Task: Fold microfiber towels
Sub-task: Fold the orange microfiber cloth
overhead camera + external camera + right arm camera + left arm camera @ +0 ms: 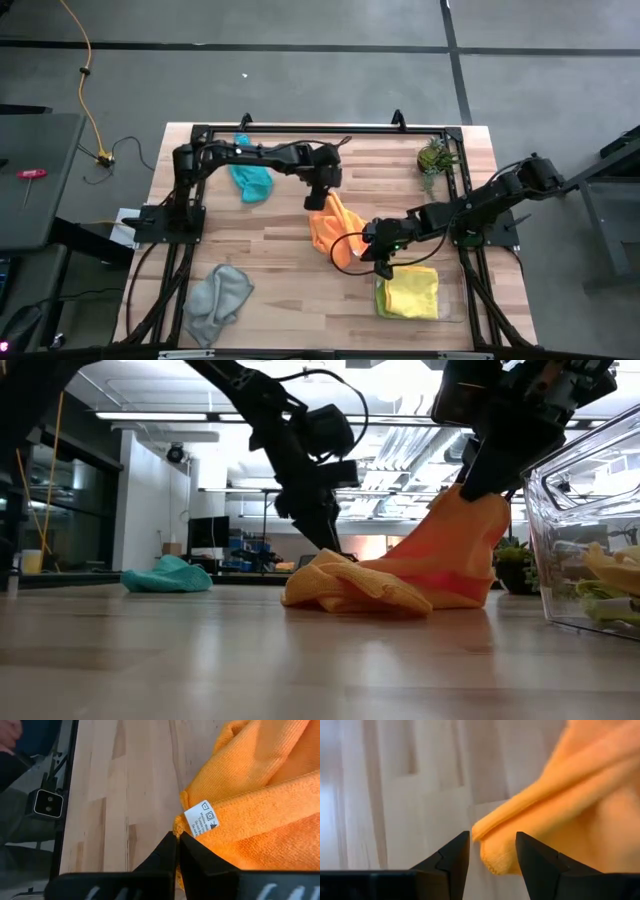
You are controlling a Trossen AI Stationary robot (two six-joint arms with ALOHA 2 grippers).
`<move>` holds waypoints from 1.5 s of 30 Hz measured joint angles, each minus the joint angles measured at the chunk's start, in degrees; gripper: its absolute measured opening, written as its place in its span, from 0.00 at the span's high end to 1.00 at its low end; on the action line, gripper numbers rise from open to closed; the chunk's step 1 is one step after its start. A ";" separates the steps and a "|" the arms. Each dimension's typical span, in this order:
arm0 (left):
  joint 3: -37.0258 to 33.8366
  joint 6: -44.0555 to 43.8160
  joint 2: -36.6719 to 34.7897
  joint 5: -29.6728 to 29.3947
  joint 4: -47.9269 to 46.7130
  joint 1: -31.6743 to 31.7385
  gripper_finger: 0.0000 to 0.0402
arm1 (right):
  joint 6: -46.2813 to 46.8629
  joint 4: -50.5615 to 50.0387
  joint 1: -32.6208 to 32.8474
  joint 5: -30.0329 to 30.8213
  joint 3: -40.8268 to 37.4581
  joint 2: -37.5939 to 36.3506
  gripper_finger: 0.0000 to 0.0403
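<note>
Our right hand (pixel 177 839) clenched on the orange towel's (pixel 333 229) edge, left hand (pixel 492 851) released at its far corner, clear tray (pixel 455 312) beside us holding the yellow towel (pixel 412 293), teal towel (pixel 252 181) behind, grey towel (pixel 218 297) on the worktop (pixel 270 245).

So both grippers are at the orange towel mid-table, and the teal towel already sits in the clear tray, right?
Not quite: the high view shows the yellow towel in the clear tray; the teal towel lies on the table. Left gripper and right gripper are at the orange towel.
</note>
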 joint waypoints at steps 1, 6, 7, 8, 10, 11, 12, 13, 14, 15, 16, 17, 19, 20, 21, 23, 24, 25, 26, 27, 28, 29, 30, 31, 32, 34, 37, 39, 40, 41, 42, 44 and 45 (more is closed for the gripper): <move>0.00 2.15 0.00 -0.08 0.06 -0.21 0.64 | -0.01 0.00 0.00 0.02 0.00 0.00 1.00; 0.02 5.43 0.56 -2.47 1.60 -0.74 0.65 | 1.43 0.00 -0.01 0.92 0.00 0.00 1.00; 0.02 5.43 0.85 -2.55 1.49 -0.64 0.66 | 1.93 0.00 0.00 1.27 0.00 0.00 1.00; 0.05 5.43 1.40 -2.60 1.87 -0.58 0.66 | 2.35 0.00 0.00 1.39 0.00 0.00 1.00; 0.00 5.22 2.17 -2.64 1.30 -0.58 0.66 | 2.72 0.03 -0.01 1.44 0.00 -0.01 1.00; -0.02 5.12 2.65 -2.85 1.36 -0.62 0.66 | 3.02 0.04 -0.02 1.48 -0.02 -0.02 1.00; 0.04 5.10 3.11 -3.14 1.79 -0.72 0.66 | 3.01 0.09 -0.02 1.49 -0.02 -0.02 1.00; 0.04 5.10 3.56 -3.36 1.67 -0.80 0.66 | 3.00 0.18 -0.02 1.48 -0.02 -0.02 1.00; 0.04 5.08 3.97 -3.81 1.62 -0.86 0.66 | 3.10 0.22 -0.02 1.48 -0.02 -0.04 1.00; 0.04 5.09 4.46 -4.52 2.03 -1.04 0.66 | 3.42 0.27 -0.02 1.53 -0.02 -0.04 1.00; 0.04 5.05 4.80 -5.51 2.56 -1.16 0.66 | 3.44 0.28 -0.02 1.57 -0.02 -0.04 1.00; 0.02 4.99 5.01 -6.23 2.83 -1.23 0.66 | 3.46 0.36 -0.02 1.57 -0.02 -0.04 1.00; 0.02 4.97 5.40 -6.47 4.17 -1.44 0.66 | 4.13 0.57 -0.02 1.57 -0.02 -0.04 1.00; 0.02 4.96 5.48 -6.47 4.51 -1.44 0.66 | 4.49 0.57 -0.02 1.57 -0.04 -0.04 1.00; 0.02 4.97 5.49 -6.53 4.56 -1.46 0.66 | 4.53 0.60 -0.02 1.57 -0.04 -0.04 1.00; 0.02 4.97 5.49 -6.63 4.80 -1.44 0.66 | 4.50 0.64 -0.02 1.57 -0.04 -0.04 1.00; 0.02 4.97 5.49 -6.54 4.77 -1.44 0.67 | 4.52 0.64 -0.02 1.57 -0.04 -0.04 1.00; 0.02 4.97 5.49 -6.47 4.76 -1.44 0.67 | 4.53 0.66 -0.02 1.58 -0.04 -0.04 1.00; 0.02 5.15 5.49 -6.49 4.76 -1.44 0.67 | 4.50 0.66 -0.02 1.57 -0.04 -0.04 1.00; 0.02 5.63 5.49 -6.45 4.78 -1.41 0.68 | 4.47 0.70 -0.02 1.59 -0.04 -0.04 1.00; 0.02 6.43 5.49 -6.45 4.76 -1.44 0.69 | 4.46 0.79 -0.02 1.59 -0.04 -0.04 1.00; 0.02 7.35 5.49 -6.45 4.78 -1.60 0.69 | 4.46 0.85 -0.02 1.59 -0.04 -0.04 1.00; 0.02 8.27 5.49 -6.49 4.95 -1.77 0.70 | 4.44 0.89 -0.02 1.59 -0.04 -0.04 1.00; 0.02 9.06 5.49 -6.50 5.48 -2.02 0.71 | 4.44 0.95 -0.02 1.59 -0.04 -0.04 1.00; 0.02 9.58 5.49 -6.52 6.10 -2.25 0.71 | 4.41 1.00 -0.02 1.59 -0.04 -0.04 1.00; 0.02 9.89 5.49 -6.29 7.35 -2.59 0.73 | 4.38 1.07 -0.02 1.59 -0.04 -0.04 1.00; 0.09 9.14 6.55 -7.17 10.33 -3.19 0.74 | 4.49 1.11 -0.02 1.59 -0.04 -0.04 1.00; 0.02 8.31 7.62 -8.84 10.56 -3.43 0.74 | 4.51 1.38 -0.02 1.59 -0.04 -0.04 1.00; 0.02 8.34 8.03 -10.12 10.98 -3.80 0.74 | 4.50 1.48 -0.02 1.59 -0.04 -0.04 1.00; 0.02 8.59 8.07 -11.32 11.00 -4.11 0.74 | 4.50 1.49 -0.04 1.62 -0.04 -0.04 1.00; 0.02 8.90 8.07 -12.44 10.97 -4.36 0.74 | 4.49 1.53 -0.04 1.63 -0.04 -0.04 1.00; 0.02 9.43 8.07 -13.30 10.81 -4.48 0.75 | 4.42 1.56 -0.04 1.63 -0.04 -0.04 1.00; 0.02 9.44 8.07 -13.43 10.81 -4.50 0.75 | 4.45 1.57 -0.04 1.63 -0.04 -0.04 1.00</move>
